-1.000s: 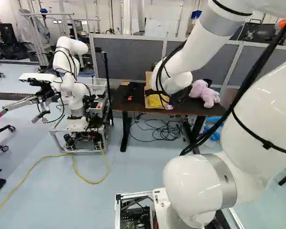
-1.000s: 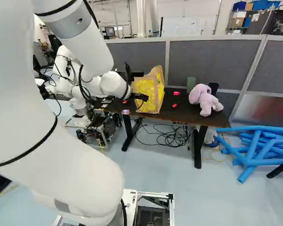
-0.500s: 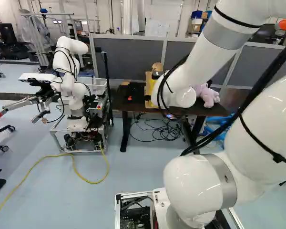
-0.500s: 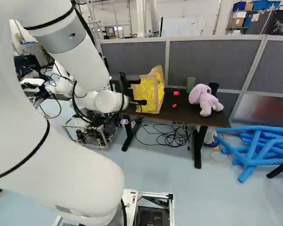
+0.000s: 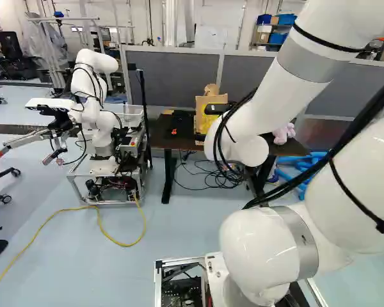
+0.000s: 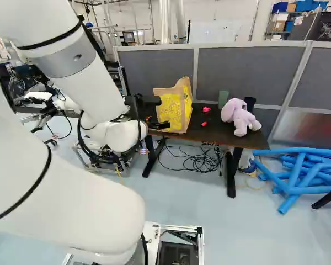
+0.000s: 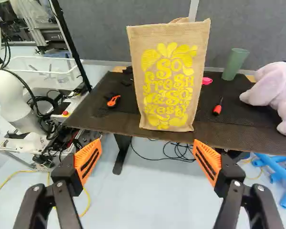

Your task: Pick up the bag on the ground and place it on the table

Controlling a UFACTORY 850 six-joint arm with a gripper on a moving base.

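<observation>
A: Where is the bag (image 7: 169, 90)?
B: Upright on the table (image 7: 102, 107), its base close to the near edge. The orange tool (image 7: 114, 100) is to its left, the red-tipped screwdriver (image 7: 218, 107) to its right.
A: State of the gripper (image 7: 148, 145)?
B: Fingers (image 7: 89, 160) spread wide, nothing between them. It is on the near side of the bag, apart from it.
A: Other items?
B: Green cup (image 7: 236, 64) farther right, toward the far side; pink plush toy (image 6: 241, 117) right of that. Neither touches the bag.
A: Progress against the task?
B: Lift and placement both look done: bag off the ground, supported by the tabletop, released. I would log it as complete, or nearly so.
A: Anything left?
B: At most, backing the gripper off toward the near side, fingers kept apart so they don't snag the fabric.
A: Risk?
B: Low, in my judgement. The base sits close to the edge, so a knock toward the near side could tip it off. It stands without visible lean toward that side.
</observation>
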